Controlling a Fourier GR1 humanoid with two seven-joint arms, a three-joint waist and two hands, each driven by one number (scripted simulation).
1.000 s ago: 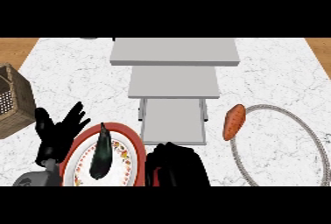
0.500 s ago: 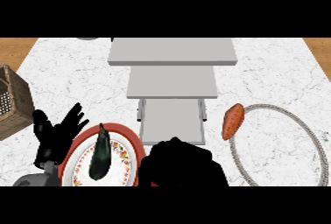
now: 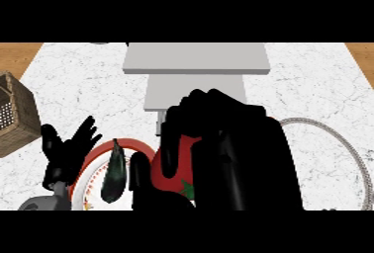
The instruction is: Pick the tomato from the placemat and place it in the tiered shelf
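Observation:
My right hand (image 3: 241, 148) fills the middle of the head view, raised close to the camera, with its fingers curled round the red tomato (image 3: 181, 165). The tomato's green stem leaves show near the bottom. The grey tiered shelf (image 3: 196, 57) stands behind the hand at the top centre, and the hand hides its lowest step. The round placemat (image 3: 343, 143), with its grey braided rim, lies at the right, partly covered by the hand. My left hand (image 3: 66, 148) rests open at the lower left, fingers up.
A red-rimmed plate (image 3: 131, 144) with a dark eggplant (image 3: 113, 173) on it sits between the two hands. A wicker basket (image 3: 15, 118) stands at the left edge of the white marble counter (image 3: 87, 84).
My right hand has risen with the tomato and moved up toward the shelf. It now hides the shelf's lowest step and the orange vegetable on the placemat. The left hand has stayed put.

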